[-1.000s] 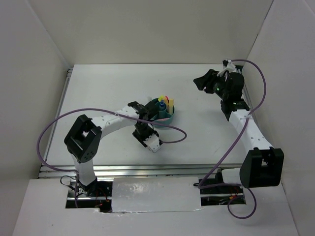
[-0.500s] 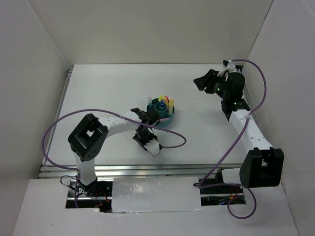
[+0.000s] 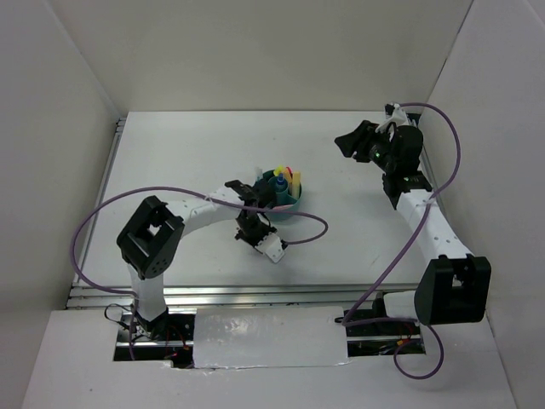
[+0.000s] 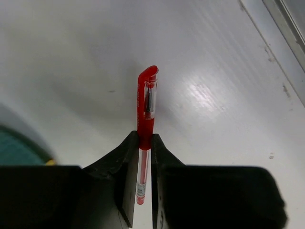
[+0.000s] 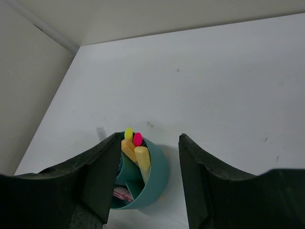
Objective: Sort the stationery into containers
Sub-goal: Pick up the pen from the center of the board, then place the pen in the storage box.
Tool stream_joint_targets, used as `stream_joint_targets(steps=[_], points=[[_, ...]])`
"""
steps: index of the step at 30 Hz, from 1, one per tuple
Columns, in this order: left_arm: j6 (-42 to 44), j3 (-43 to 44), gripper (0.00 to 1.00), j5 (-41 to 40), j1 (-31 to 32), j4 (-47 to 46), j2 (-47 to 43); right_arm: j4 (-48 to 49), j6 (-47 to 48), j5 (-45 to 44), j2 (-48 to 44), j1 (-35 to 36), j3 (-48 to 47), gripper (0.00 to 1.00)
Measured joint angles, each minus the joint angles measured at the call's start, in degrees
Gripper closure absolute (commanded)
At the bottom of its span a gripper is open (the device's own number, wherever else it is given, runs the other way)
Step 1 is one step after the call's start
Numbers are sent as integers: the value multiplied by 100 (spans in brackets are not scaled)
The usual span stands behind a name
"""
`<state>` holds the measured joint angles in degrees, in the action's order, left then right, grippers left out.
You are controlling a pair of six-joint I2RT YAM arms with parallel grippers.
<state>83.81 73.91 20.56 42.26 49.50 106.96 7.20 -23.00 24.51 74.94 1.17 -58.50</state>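
My left gripper (image 4: 145, 141) is shut on a thin red pen (image 4: 146, 102), which sticks out past the fingertips above the white table. In the top view the left gripper (image 3: 245, 189) sits just left of the round teal organiser bowl (image 3: 288, 203). The bowl holds yellow and pink markers (image 3: 291, 177) standing upright and a blue-capped item (image 3: 278, 181). My right gripper (image 3: 347, 141) is open and empty at the far right, well away from the bowl. In the right wrist view the bowl (image 5: 157, 176) with yellow markers (image 5: 142, 160) and a pink tip (image 5: 137, 139) shows between my open fingers.
White walls enclose the table (image 3: 196, 153). A metal rail (image 3: 102, 196) runs along its left edge. The left arm's purple cable (image 3: 306, 223) loops over the table near the bowl's front.
The left wrist has shifted slightly down and right, closer to the bowl, and its cable loop has moved with it. The right arm has not moved.
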Motion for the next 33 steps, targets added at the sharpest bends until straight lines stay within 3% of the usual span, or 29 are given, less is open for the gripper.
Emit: stream_joint_targets(steps=[5, 9, 13, 17, 20, 24, 29, 33], points=[[-398, 909, 100, 796, -146, 131, -273, 0, 39, 11, 111, 31, -2, 42], [-1416, 1460, 100, 1731, -470, -203, -826, -22, 61, 39, 247, 59, -50, 42], [-3292, 1379, 100, 2706, -1259, -1539, -1475, -46, 98, 83, 428, 87, -234, 42], [-5661, 645, 100, 3091, -2013, -3687, -1805, -48, 118, 136, 568, 105, -382, 42], [-7407, 15, 100, 2968, -2297, -5069, -1805, -50, 142, 170, 614, 111, -428, 42], [-9436, -1016, 100, 2225, -2472, -6865, -1808, -61, 164, 186, 623, 111, -463, 42], [-10354, -1803, 100, 1176, -2424, -8067, -1812, -98, 192, 188, 675, 109, -566, 42], [-10528, -1956, 100, 876, -2406, -8839, -1812, -98, 201, 190, 765, 111, -636, 42]])
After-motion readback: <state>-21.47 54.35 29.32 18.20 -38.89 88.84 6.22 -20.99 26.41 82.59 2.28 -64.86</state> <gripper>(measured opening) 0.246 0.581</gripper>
